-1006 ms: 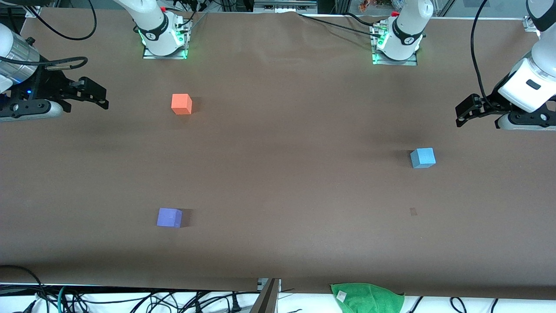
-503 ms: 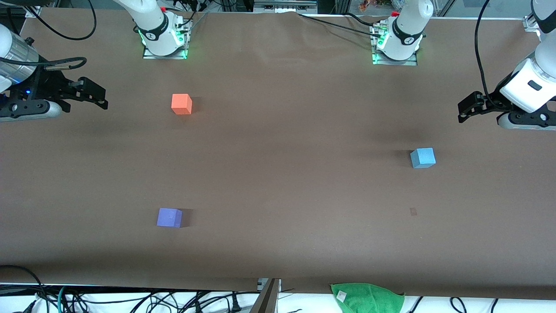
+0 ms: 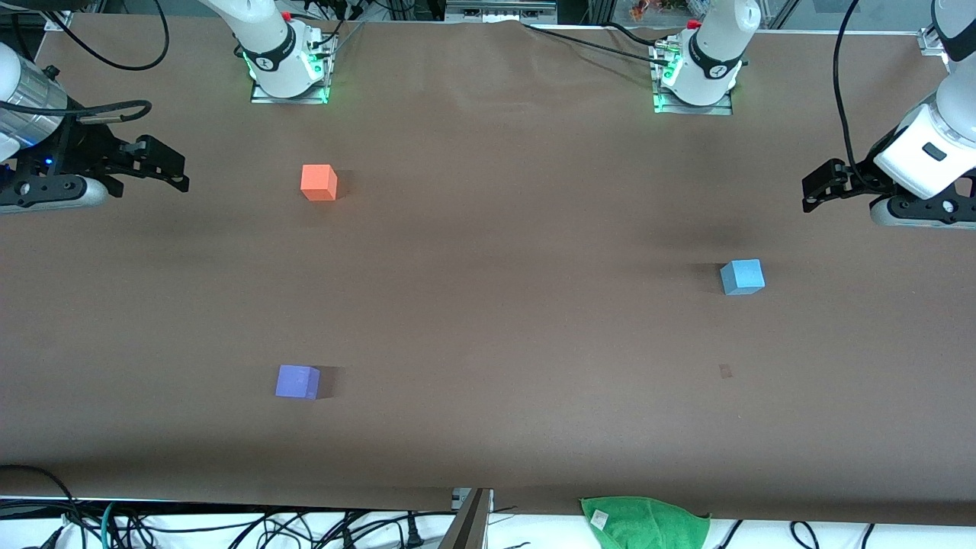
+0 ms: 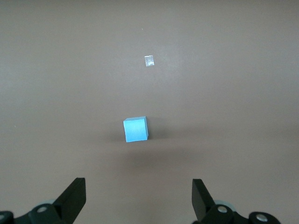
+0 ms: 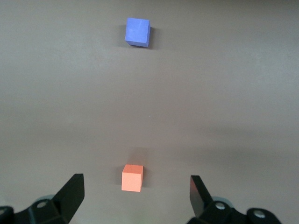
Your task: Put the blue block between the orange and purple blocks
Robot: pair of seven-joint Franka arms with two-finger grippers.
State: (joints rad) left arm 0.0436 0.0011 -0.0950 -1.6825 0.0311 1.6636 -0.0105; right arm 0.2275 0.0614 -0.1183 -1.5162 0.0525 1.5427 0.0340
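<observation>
Currently the blue block (image 3: 742,277) lies on the worktop (image 3: 496,305) toward the left arm's end, well apart from the orange block (image 3: 319,182) and purple block (image 3: 297,381). Both the left hand (image 3: 813,191) and the waiting right hand (image 3: 177,169) are held open and empty. The left hand is best centred over the block, fingers squared to its faces, before being lowered.

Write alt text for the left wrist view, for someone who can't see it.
A small blue block sits alone on a brown table, seen from above by a camera on the left arm. The two black fingers of the left hand stand wide open and empty at the picture's edge. A tiny pale speck lies on the table near the block.
</observation>
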